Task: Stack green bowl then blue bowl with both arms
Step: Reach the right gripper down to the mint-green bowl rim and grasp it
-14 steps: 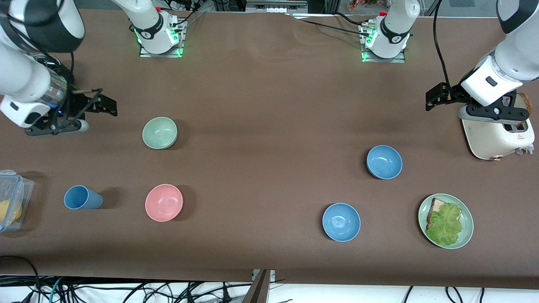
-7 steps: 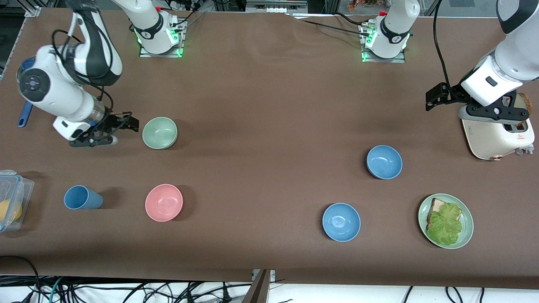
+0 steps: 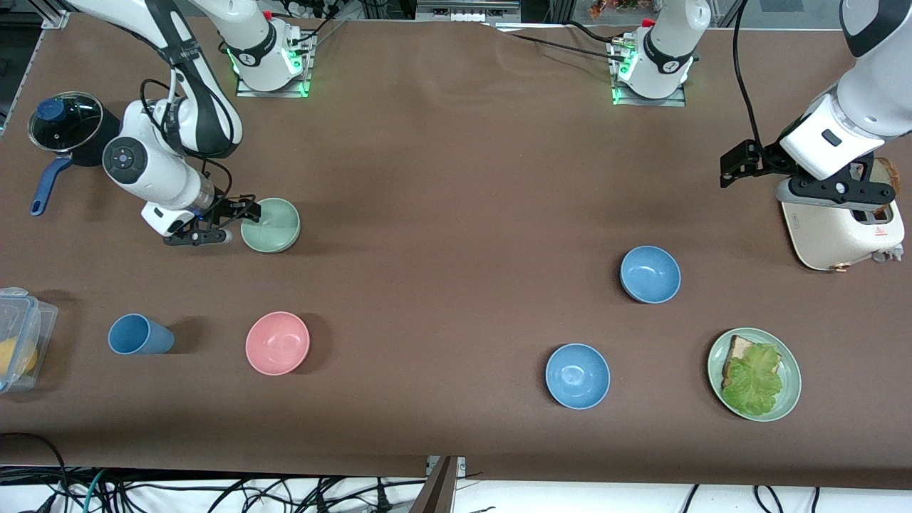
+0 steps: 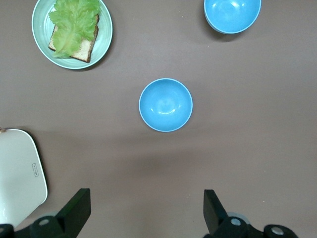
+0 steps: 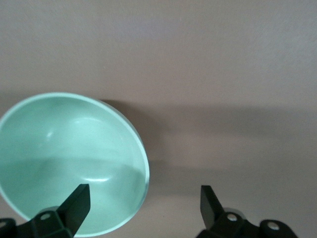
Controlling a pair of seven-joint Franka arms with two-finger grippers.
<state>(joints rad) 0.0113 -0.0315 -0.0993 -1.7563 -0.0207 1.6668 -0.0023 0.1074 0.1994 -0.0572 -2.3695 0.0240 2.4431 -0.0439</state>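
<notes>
Presently right tool (image 3: 242,217) has its fingers spread at the green bowl's (image 3: 271,225) rim, one finger over its glossy, pale sage inside. Farther from the front camera than the pink bowl (image 3: 277,343), it is sitting unmarked. Left tool (image 3: 741,164), spread, is waiting by the toaster (image 3: 841,231).

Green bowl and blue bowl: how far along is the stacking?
Nothing is stacked. In hand: the right gripper, jaws open, straddles the green bowl's rim, not gripping. Left: lifting it, stacking the blue bowl. The left gripper waits, open, beside the toaster.
</notes>
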